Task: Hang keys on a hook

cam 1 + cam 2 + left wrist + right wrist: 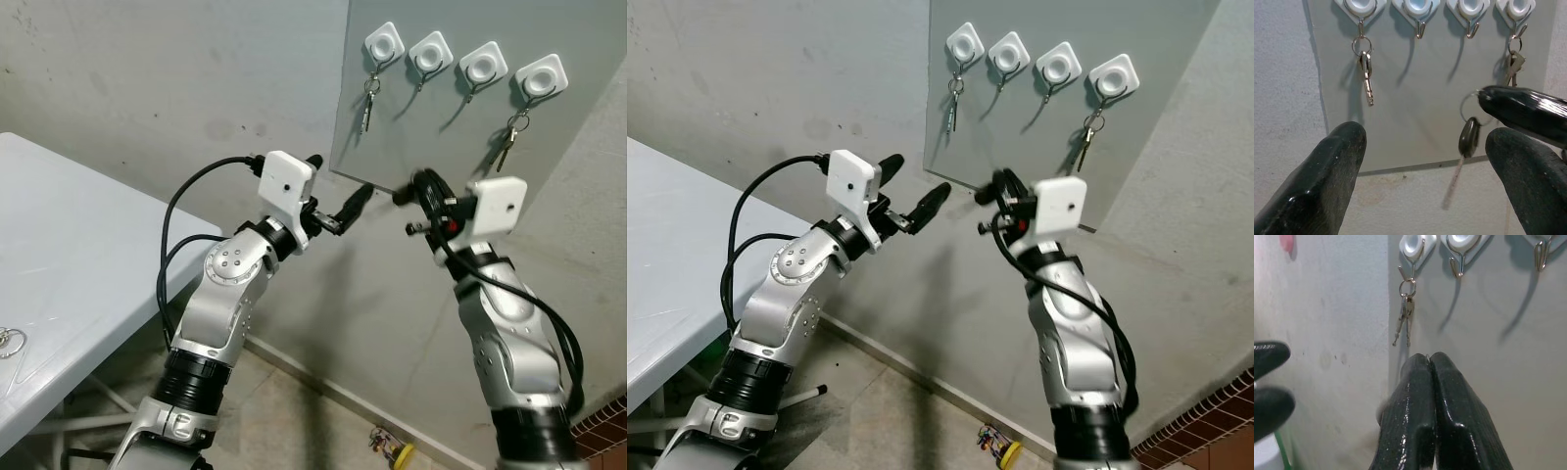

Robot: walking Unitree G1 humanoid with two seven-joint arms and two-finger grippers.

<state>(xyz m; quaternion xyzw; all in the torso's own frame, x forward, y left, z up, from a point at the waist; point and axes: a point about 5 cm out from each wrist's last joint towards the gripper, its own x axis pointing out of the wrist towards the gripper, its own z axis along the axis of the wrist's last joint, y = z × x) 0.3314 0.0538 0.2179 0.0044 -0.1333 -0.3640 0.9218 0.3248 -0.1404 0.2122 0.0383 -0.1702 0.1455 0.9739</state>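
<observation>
A grey board (441,127) on the wall carries a row of white hooks. Keys (369,103) hang from the leftmost hook (384,44), and another bunch (509,142) hangs from the rightmost hook (542,76). The two middle hooks (430,54) (483,64) are bare. My right gripper (400,194) is in front of the board's lower part, shut on a ring with a dark-headed key (1468,139) dangling from it. My left gripper (338,183) is open just to its left, holding nothing.
A white table (78,245) stands at the left with a loose key ring (10,341) near its front edge. A small yellow object (392,452) lies on the floor by the wall. Brick wall edge (607,421) is at the lower right.
</observation>
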